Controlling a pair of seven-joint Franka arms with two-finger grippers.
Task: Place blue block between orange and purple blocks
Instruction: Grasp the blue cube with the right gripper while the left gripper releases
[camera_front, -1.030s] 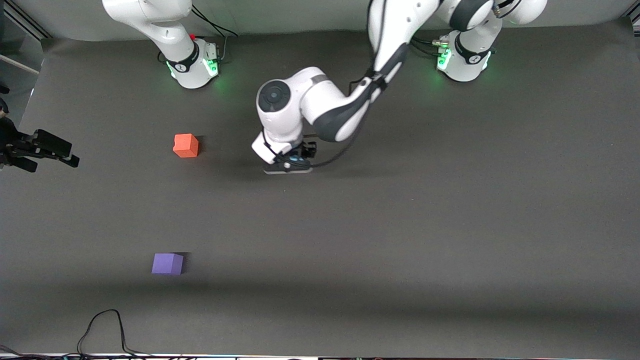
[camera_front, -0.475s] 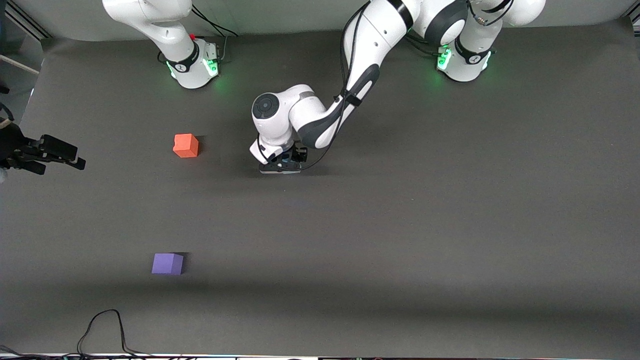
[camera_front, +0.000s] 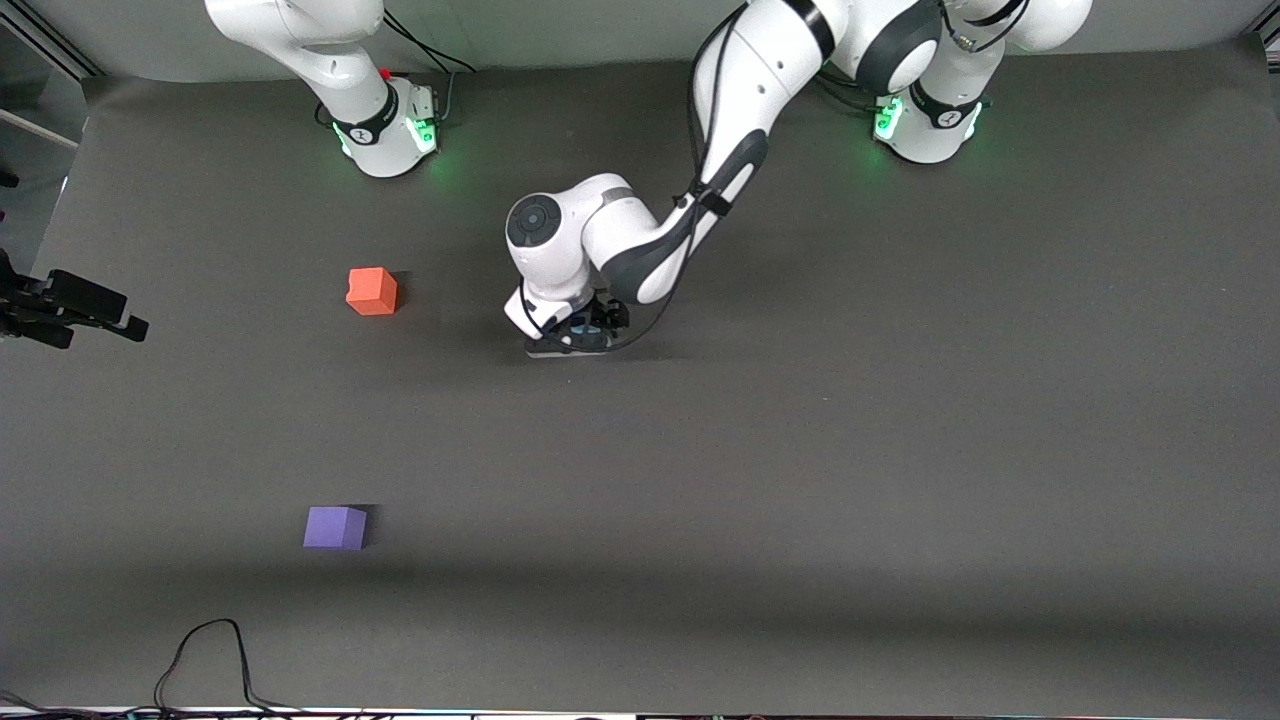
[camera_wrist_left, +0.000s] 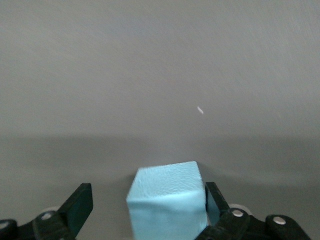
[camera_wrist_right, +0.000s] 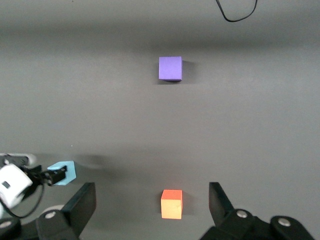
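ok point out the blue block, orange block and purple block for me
blue block (camera_wrist_left: 167, 200), left wrist view, its front face
orange block (camera_front: 371, 290), front view, its top face
purple block (camera_front: 334, 527), front view, its top face

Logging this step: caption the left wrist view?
Open left gripper around a light sky-blue foam cube on grey tabletop.

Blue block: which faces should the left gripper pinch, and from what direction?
Come straight down from above and pinch two opposite side faces of the blue block. It sits flat on the table with nothing crowding it, so any parallel pair should do. The left gripper is already low around it, jaws open: one finger at a side face, the other standing off, so centring first seems wise. The right gripper, open, waits.
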